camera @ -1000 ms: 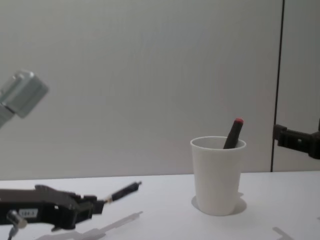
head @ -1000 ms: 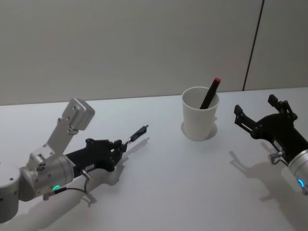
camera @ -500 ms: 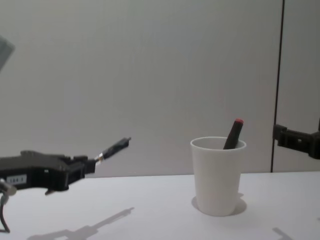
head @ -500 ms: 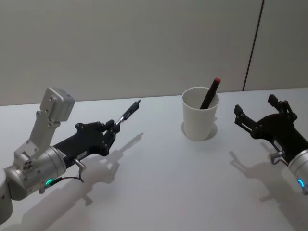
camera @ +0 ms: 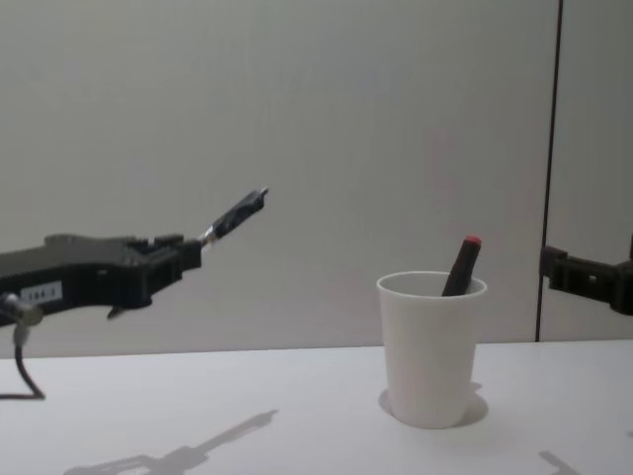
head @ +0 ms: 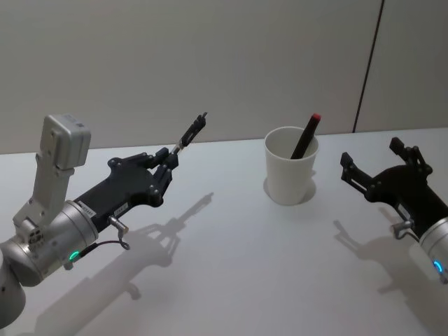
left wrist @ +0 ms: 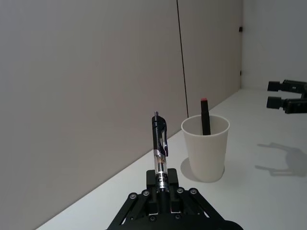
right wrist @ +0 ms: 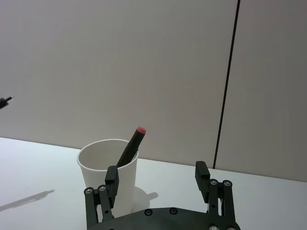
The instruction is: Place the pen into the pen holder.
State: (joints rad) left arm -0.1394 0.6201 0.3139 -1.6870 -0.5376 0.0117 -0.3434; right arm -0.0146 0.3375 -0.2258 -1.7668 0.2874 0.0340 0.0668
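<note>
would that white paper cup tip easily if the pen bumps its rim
Probably: the paper cup looks thin, light and tall, narrowing to its base. The red-tipped pen leaning on its rim likely shifts its weight sideways, so it may tip that way.

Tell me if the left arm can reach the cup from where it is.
Probably yes: the left end effector holds the pen above the table, with open space between it and the cup.

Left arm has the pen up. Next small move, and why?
Probably sweep the left gripper rightward toward the pen holder at this height: the pen it grips is above rim level but well left of the opening. A red-capped marker leans at the right rim, so aim left of it. The right gripper sits open, aside.
</note>
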